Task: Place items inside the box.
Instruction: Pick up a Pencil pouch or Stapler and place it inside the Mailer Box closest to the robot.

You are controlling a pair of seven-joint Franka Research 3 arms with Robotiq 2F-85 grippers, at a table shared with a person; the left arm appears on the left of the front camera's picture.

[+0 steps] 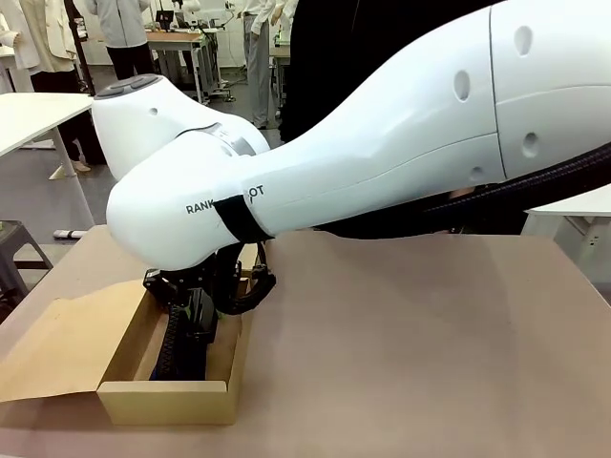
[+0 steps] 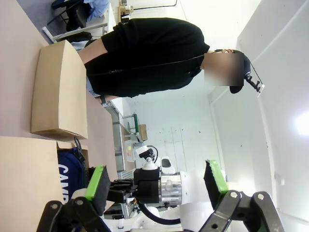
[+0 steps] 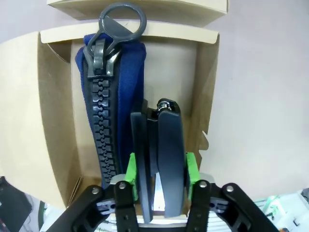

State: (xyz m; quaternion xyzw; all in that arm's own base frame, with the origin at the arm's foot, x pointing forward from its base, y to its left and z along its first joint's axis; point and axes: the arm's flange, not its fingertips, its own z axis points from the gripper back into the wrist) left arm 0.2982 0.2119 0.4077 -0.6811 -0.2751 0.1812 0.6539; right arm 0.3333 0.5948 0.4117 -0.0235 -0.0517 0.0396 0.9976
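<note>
Likely stiff, dense and smooth, the black stapler (image 3: pixel 164 135) stands in the long cardboard box (image 3: pixel 206 87) at 3 o'clock of the navy pencil case (image 3: pixel 130 72), its flat flanks pinched by the right claw (image 3: pixel 161 166); the left claw (image 2: pixel 157 186) gapes empty.

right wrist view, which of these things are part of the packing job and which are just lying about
Part of the job: box, open; navy pencil case, inside it; black stapler, held in the box by the right gripper.
Lying about: smaller cardboard box, beside the box; left gripper, open and empty.
</note>
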